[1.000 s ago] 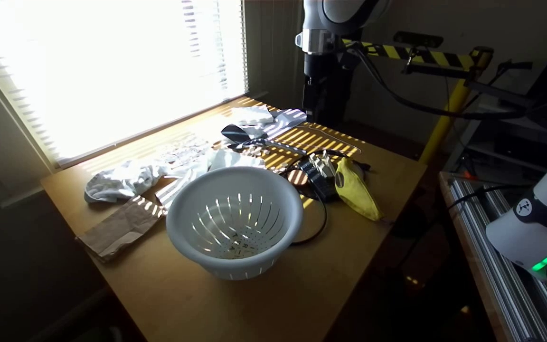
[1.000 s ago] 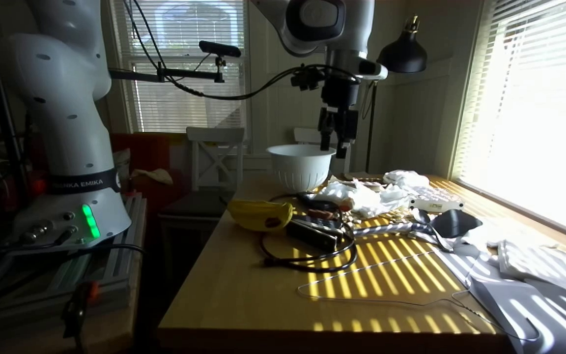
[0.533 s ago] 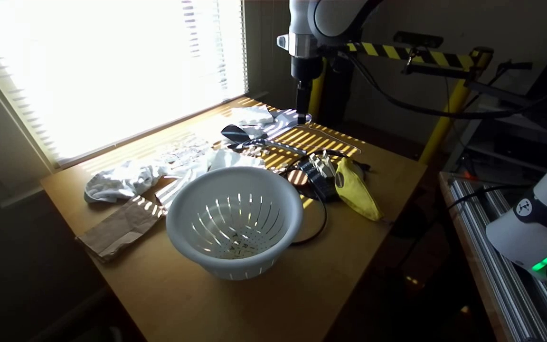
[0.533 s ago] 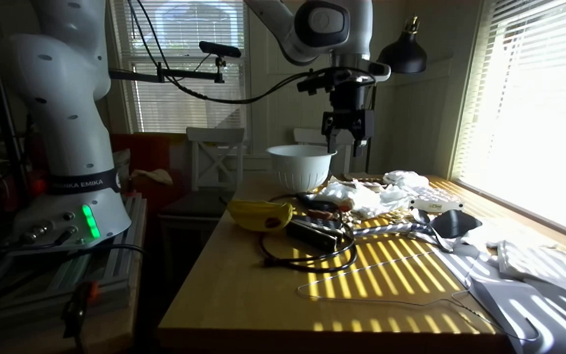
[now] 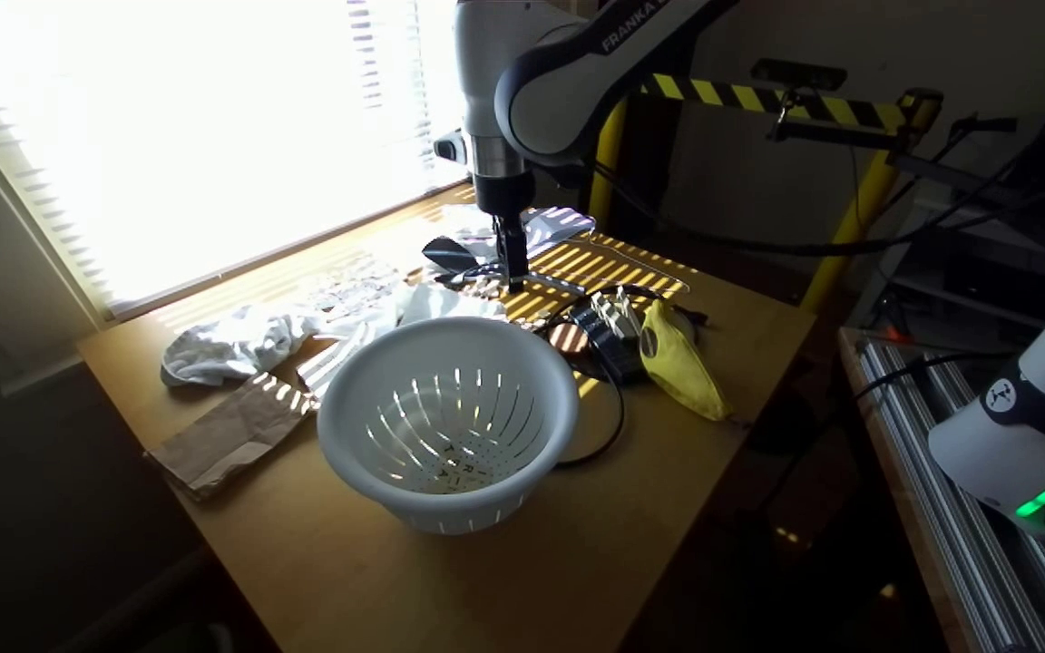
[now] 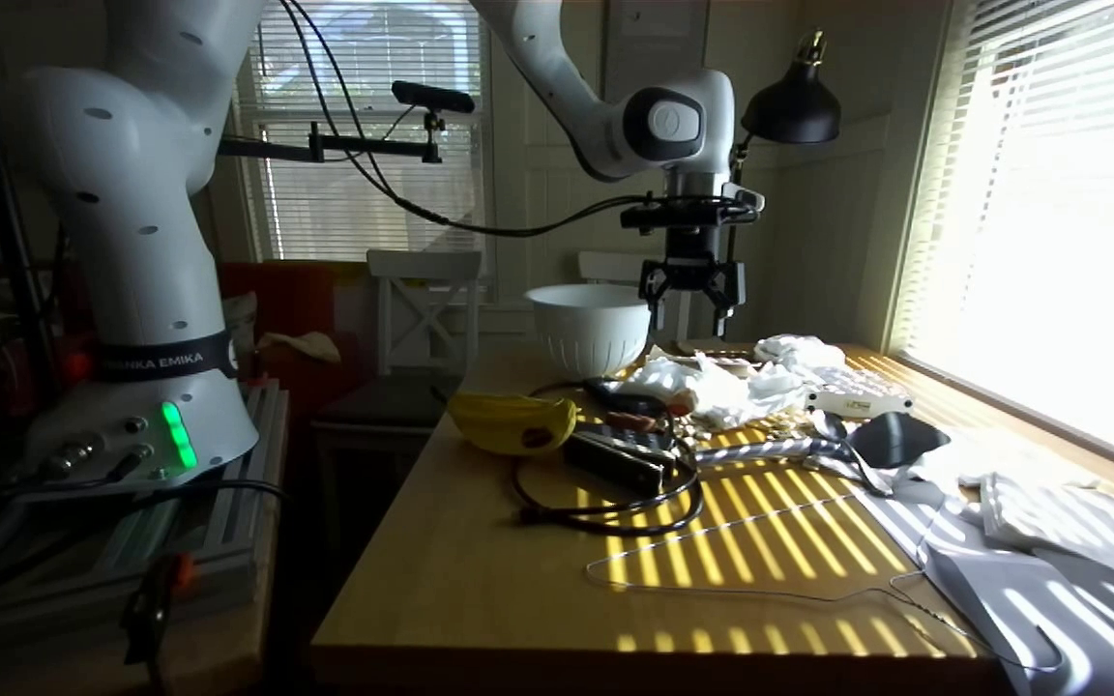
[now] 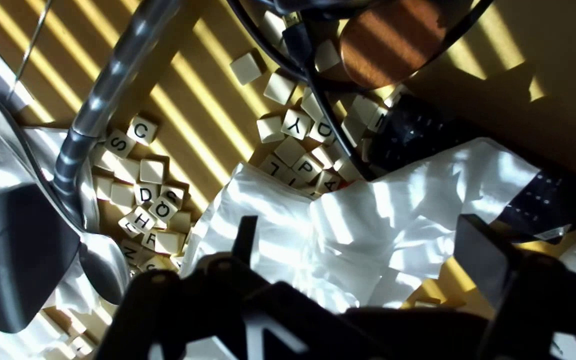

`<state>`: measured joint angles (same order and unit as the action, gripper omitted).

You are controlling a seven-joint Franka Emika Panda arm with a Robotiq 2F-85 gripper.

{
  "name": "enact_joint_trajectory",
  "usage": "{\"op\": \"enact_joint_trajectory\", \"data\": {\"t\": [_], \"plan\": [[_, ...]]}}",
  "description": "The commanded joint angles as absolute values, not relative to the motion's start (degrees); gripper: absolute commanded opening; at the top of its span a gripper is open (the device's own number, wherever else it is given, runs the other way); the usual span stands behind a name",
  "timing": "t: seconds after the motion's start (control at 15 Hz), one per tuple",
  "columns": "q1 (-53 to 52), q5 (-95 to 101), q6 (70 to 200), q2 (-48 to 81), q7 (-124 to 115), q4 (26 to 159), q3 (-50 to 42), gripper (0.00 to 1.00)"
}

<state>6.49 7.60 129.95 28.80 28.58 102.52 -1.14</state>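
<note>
Wrist view: below the gripper (image 7: 357,239) lies a crumpled white sheet (image 7: 340,217), letter tiles (image 7: 296,124) at its 11 o'clock; fingers (image 7: 479,255), apart and empty, hang lower than 0.5 s ago, so nearer that sheet.

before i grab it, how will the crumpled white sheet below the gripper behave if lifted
The crumpled white sheet will probably sag and fold, given its creases. It looks thin, so likely light. Pulling might disturb the square cream letter tiles at its edge.

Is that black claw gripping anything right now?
No, in an exterior view the gripper stands open, its jaws apart with nothing held between them.
</note>
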Motion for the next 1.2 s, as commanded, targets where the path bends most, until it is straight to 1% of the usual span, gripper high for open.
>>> {"op": "enact_joint_trajectory", "data": {"t": [0.0,0.27,0.6,0.67,1.07,1.13], "plan": [[7.07,8.31,129.45,30.13,29.0,101.28,-0.42,1.0],[7.12,8.75,129.85,31.62,28.38,99.86,-1.01,1.0],[6.83,8.86,131.56,38.91,32.96,92.39,1.38,1.0],[6.79,8.12,129.46,40.65,32.86,90.0,1.88,1.0],[9.01,5.26,126.62,49.24,35.55,81.05,4.86,1.0],[8.98,5.27,125.82,50.36,35.77,79.71,4.99,0.96]]}}
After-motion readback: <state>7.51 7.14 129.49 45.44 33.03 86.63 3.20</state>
